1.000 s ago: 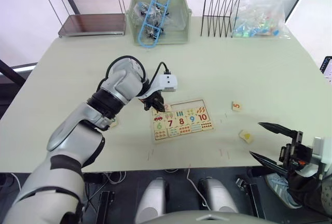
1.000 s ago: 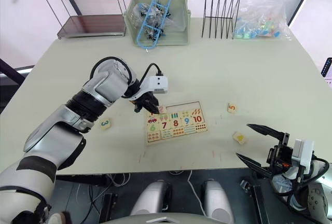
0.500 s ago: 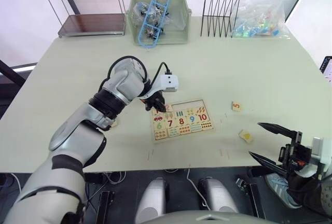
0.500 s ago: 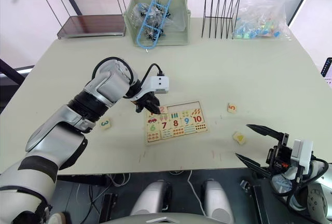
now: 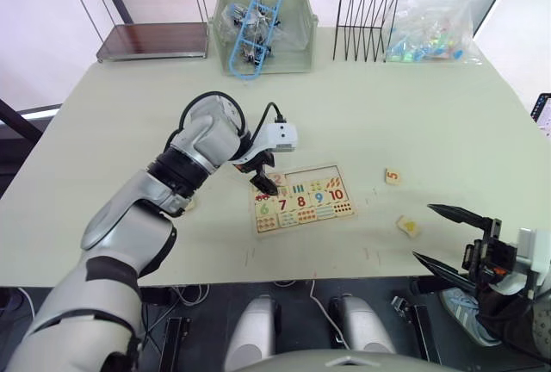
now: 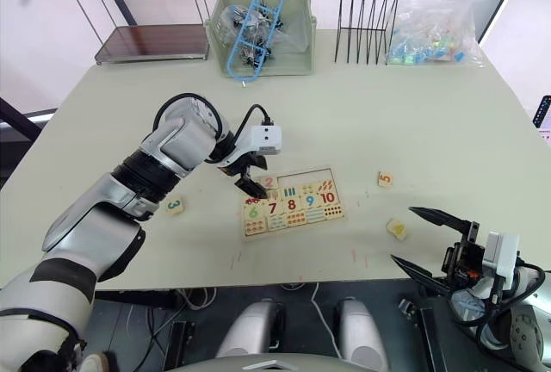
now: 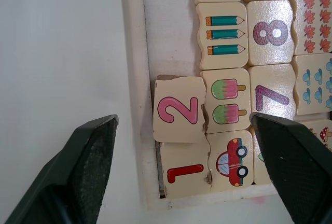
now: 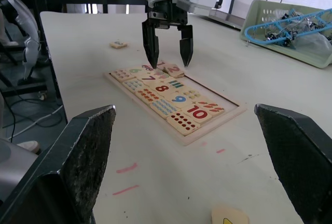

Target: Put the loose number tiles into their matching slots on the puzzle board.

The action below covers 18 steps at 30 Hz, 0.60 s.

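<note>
The flat rectangular light-wood puzzle board (image 5: 301, 199) with coloured numbers and counting pictures lies near the front edge of the pale green-grey table (image 5: 413, 114), about midway between its left and right edges. The left gripper (image 5: 264, 184) hangs over the board's rear left corner, its two black fingers spread wide apart and holding nothing. In the left wrist view the small square wooden tile with a red 1 (image 7: 185, 169) sits in the end slot of the top row, level with the car picture beside it. The wooden tile with a pink 2 (image 7: 179, 110) lies in the next slot beside the ice-lolly picture, slightly skewed, with one edge overlapping the 1 tile and casting a shadow; whether it is fully seated cannot be told. The remaining top-row slots (image 7: 171, 32) show bare pale wood. Three tiles are loose on the table: the wooden tile with a green 3 (image 6: 175, 205) left of the board near the left forearm, the wooden tile with an orange 5 (image 5: 393, 176) right of the board, and a wooden tile with a yellow mark (image 5: 408, 226), digit unreadable, near the front right edge. The right gripper (image 5: 454, 236) hovers off the front right edge of the table, fingers open and empty.
</note>
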Each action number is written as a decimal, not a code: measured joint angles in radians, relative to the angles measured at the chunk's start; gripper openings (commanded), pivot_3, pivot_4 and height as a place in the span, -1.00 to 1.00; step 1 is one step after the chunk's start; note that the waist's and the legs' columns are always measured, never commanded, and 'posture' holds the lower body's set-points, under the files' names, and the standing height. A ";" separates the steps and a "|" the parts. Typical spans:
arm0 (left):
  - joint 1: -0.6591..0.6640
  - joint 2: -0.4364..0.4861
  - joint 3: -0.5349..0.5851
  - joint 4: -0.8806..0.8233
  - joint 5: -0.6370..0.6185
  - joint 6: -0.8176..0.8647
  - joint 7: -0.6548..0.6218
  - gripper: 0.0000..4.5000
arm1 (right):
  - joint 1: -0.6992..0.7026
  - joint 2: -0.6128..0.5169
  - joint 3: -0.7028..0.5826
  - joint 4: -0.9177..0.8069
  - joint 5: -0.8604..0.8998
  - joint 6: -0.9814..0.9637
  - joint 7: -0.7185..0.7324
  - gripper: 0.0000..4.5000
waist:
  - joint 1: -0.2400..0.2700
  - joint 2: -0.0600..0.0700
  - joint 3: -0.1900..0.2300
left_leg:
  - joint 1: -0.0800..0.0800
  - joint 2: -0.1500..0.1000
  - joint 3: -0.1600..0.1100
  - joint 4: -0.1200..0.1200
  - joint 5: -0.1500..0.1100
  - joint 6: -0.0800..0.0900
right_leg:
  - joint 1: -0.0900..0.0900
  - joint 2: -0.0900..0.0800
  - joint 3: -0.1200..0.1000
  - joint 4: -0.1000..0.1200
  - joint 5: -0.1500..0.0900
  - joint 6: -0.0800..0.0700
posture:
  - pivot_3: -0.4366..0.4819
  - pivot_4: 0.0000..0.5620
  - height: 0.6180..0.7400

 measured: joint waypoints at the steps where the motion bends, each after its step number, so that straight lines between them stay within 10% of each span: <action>1: -0.005 0.001 0.020 0.002 -0.013 0.005 -0.003 0.98 | -0.001 0.000 0.000 0.000 0.000 0.000 0.000 1.00 | 0.000 0.000 0.000 | 0.000 0.000 0.000 0.000 0.000 0.000 | 0.000 0.000 0.000 0.000 0.000 0.000 | -0.05 -0.47 1.00; 18: 0.185 0.082 0.352 0.130 -0.179 -0.232 0.163 0.98 | 0.056 0.026 0.001 -0.037 0.000 -0.002 -0.045 1.00 | 0.000 0.000 0.000 | 0.000 0.000 0.000 0.000 0.000 0.000 | 0.000 -0.001 0.000 0.001 0.000 0.000 | -0.05 -0.47 1.00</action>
